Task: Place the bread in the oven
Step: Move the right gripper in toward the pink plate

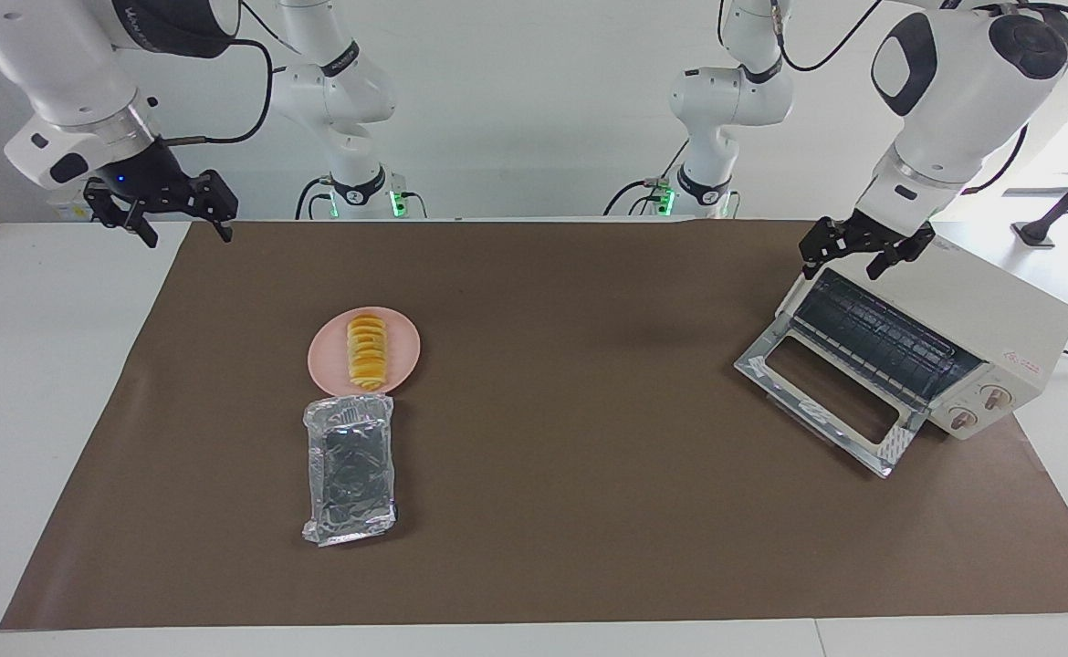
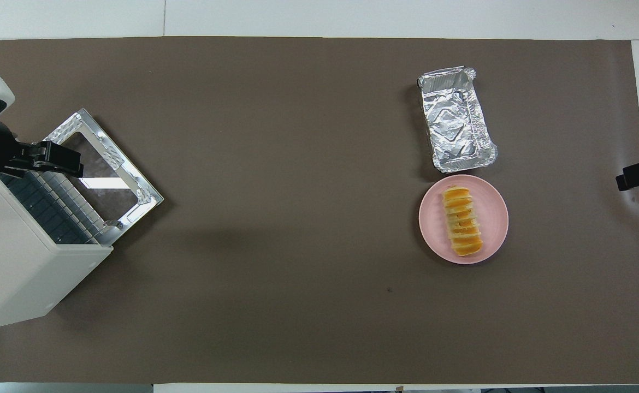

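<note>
Bread (image 1: 367, 351) on plate (image 1: 403, 351), tray (image 1: 350, 470) at plate's 6 o'clock in facing view. Oven (image 1: 999, 319) door down. Left gripper (image 1: 865, 250) over oven, right gripper (image 1: 169, 212) over desk (image 1: 41, 365) edge; fingers spread, empty.

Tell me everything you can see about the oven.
The oven is a cream-white, boxy toaster oven at the left arm's end of the table, turned at an angle on the brown mat. Its glass door, framed in metal, is dropped fully open and lies almost flat. Inside shows a dark wire rack, with nothing on it. Two round knobs sit beside the opening. The left pincer hovers open over its top edge, seemingly not touching.
</note>
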